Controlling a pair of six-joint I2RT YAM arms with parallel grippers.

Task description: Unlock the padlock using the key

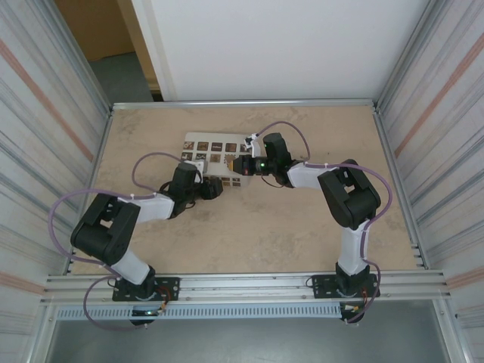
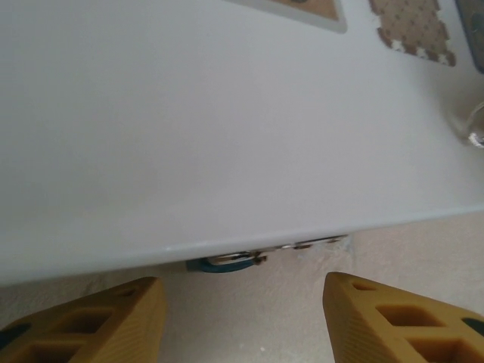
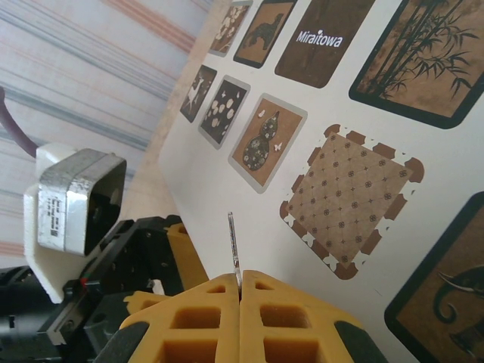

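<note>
right claw [image 3: 240,278] pinches the key [image 3: 234,242]; left claw [image 2: 242,283] gapes empty before the padlock [image 2: 221,264]. tucked under the white box [image 2: 227,136], it could skid away when grabbed.

The white box [image 2: 212,136] spreads across the upper part, its smooth top close and blurred. Along its far edge sit brown-patterned squares [image 2: 412,26], one with a notched border. Under the box's near edge the padlock [image 2: 219,264] peeks out, a blue sliver with a grey metal part, on the beige surface [image 2: 249,318]. Just to its right, small shiny metal bits [image 2: 310,243] show at the same edge; what they are is unclear. The yellow left fingers [image 2: 98,321] stand well apart at the bottom corners, nothing between them, not touching the padlock
</note>
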